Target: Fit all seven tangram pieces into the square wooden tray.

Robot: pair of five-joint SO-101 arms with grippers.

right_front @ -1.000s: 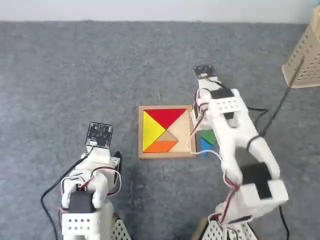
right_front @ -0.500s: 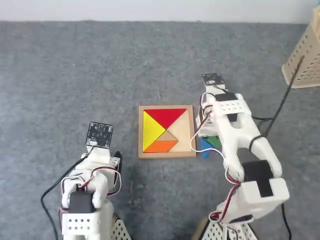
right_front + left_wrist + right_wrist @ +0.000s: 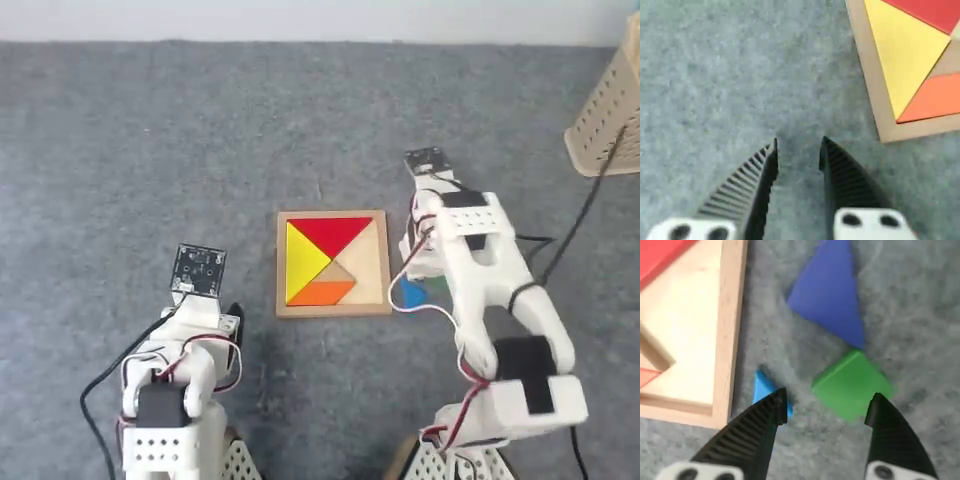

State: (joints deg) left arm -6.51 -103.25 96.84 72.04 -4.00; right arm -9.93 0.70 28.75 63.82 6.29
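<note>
Four pieces lay in the square wooden tray (image 3: 333, 312) in the high view: a red triangle (image 3: 330, 232), a yellow triangle (image 3: 303, 260), an orange piece (image 3: 322, 293) and a small wood-coloured triangle, the same as a second before. Over that second the right arm (image 3: 470, 250) had swung off the tray's right rim, which it had overlapped, and out over the bench (image 3: 150, 150) beside it. A light blue triangle (image 3: 410, 293) showed there, just beside the tray. The left arm (image 3: 190, 340) had not stirred.

From the left wrist, the left tool (image 3: 799, 145) hung over bare bench near the tray's corner, its jaws a little apart with nothing between them.

From the right wrist, the right tool (image 3: 829, 396) stood wide apart and empty, straddling a green square (image 3: 850, 385). One fingertip overlapped the light blue triangle. A dark blue triangle (image 3: 832, 295) lay just beyond the green square, about touching its corner. All three pieces sat outside the tray.

The shift suggested the arm had gone for its next piece, most likely the green square. Much of the tray's right side was bare wood, so the task looked only just over half done.
</note>
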